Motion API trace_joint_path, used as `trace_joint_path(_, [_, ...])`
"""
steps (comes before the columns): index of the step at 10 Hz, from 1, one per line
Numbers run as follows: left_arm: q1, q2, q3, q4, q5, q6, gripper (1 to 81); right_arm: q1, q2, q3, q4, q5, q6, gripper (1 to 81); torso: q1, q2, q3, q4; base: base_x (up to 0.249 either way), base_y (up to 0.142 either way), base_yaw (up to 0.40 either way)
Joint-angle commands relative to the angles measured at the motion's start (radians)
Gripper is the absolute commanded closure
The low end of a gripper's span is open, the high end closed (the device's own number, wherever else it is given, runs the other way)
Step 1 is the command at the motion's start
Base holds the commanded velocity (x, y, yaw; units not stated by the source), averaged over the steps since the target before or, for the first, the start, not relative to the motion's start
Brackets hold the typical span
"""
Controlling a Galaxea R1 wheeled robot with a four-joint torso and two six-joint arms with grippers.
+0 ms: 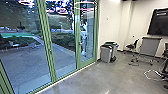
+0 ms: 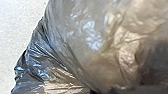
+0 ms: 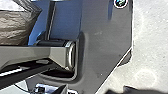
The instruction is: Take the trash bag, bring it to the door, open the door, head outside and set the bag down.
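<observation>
Your trash bag (image 2: pixel 85 52) lies right up against the left wrist camera, big and crinkled, so the left arm is the nearer one. Part of the same bag (image 3: pixel 12 27) also shows in the right wrist view, beside the robot's own plate; don't read that as a second grip. You cannot tell the state of the left gripper or of the right gripper, so whether either one pinches the plastic is open. Nor can you make out a neck or a long axis; the folds run slantwise, and the sack seems soft enough to swing or sag.

What the move turns on is where the door (image 1: pixel 86 53) stands from the bag. Its green frame and dark handle (image 1: pixel 80 43) are ahead of you, with the tall glass panels (image 1: pixel 62 42) running off to the robot's left and the paved yard (image 1: pixel 27 65) beyond. The grey bins (image 1: pixel 106 53) sit just right of that door, by the wall. I judge you to be indoors, at the carrying stage; a snag on the frame is the risk.
</observation>
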Motion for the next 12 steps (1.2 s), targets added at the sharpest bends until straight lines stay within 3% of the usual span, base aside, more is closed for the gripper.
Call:
trace_joint_path(1, [-0.058,-0.001,-0.002,-0.005,0.074,0.001,81.1,0.047,-0.002,-0.001,-0.007,-0.056,-0.003,1.0,0.000,0.000,0.000,0.000,0.150,-0.074,0.000])
trace_joint_path(12, [-0.058,-0.001,-0.002,-0.006,0.074,0.001,81.1,0.049,-0.002,-0.001,-0.007,-0.056,-0.003,1.0,0.000,0.000,0.000,0.000,0.151,-0.006,0.000])
